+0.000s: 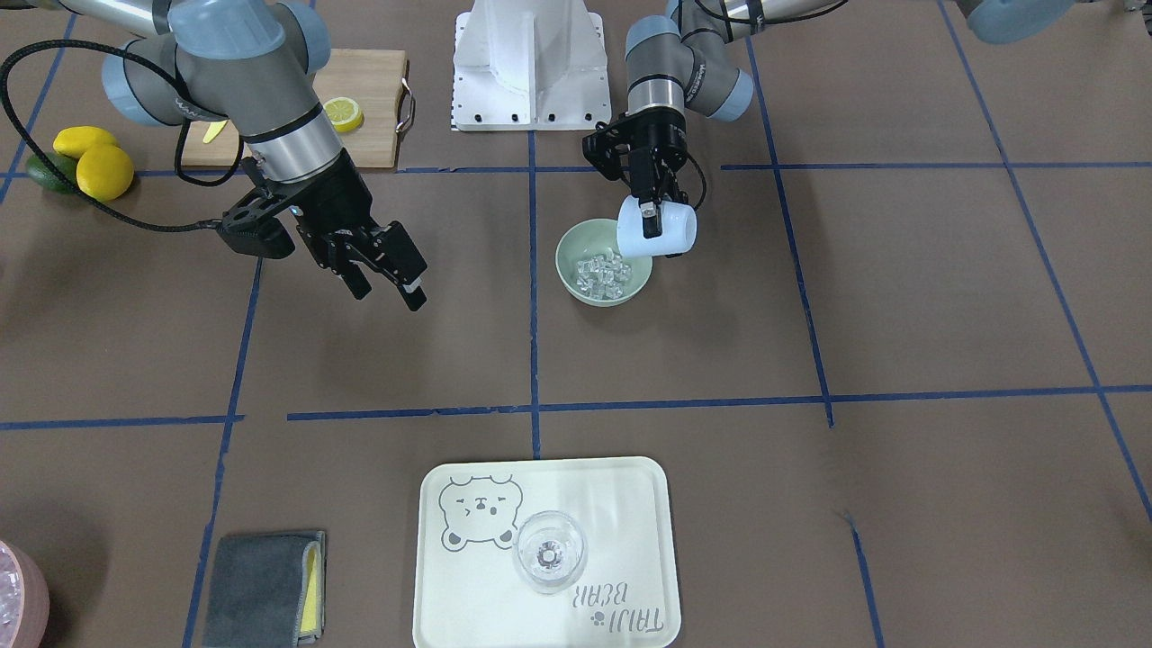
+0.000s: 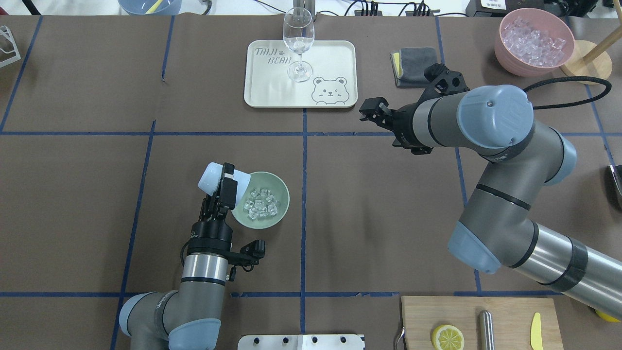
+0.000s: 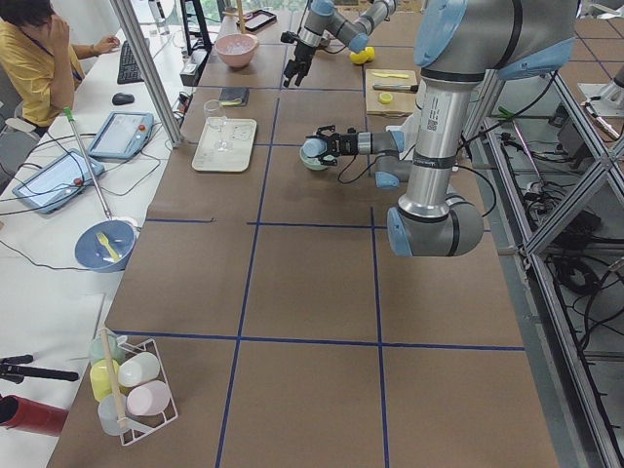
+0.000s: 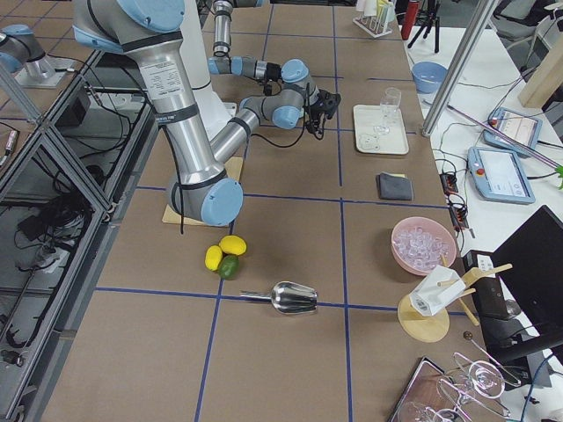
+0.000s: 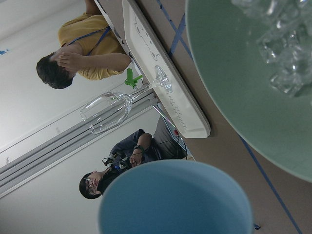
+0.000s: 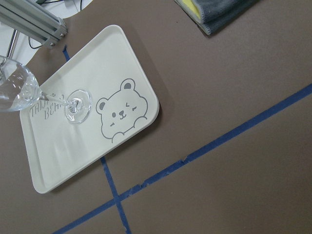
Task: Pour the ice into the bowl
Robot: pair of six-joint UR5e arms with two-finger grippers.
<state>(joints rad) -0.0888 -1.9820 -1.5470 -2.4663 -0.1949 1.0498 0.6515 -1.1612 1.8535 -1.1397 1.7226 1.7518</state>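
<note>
Brown table (image 1: 900,297), toward its robot-side edge: left gripper (image 1: 650,209) clamps the tipped blue cup (image 1: 664,232) over the bowl (image 1: 565,261) holding ice (image 1: 603,273); right gripper (image 1: 389,286) hangs empty, jaws apart. Swinging the cup's rim low could shove the bowl.

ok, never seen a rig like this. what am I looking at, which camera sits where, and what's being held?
Two robot arms work at a brown table, each ending in a two-finger gripper. There are six pictures: one from across the table, one from over the robot's shoulders, one from each table end, and one from each wrist.

The left gripper holds a blue cup tipped over the green bowl, with ice lying in the bowl. The right gripper hangs open and empty.

Also on the table are a tray with a wine glass, a cutting board with a lemon slice, and a grey cloth.
</note>
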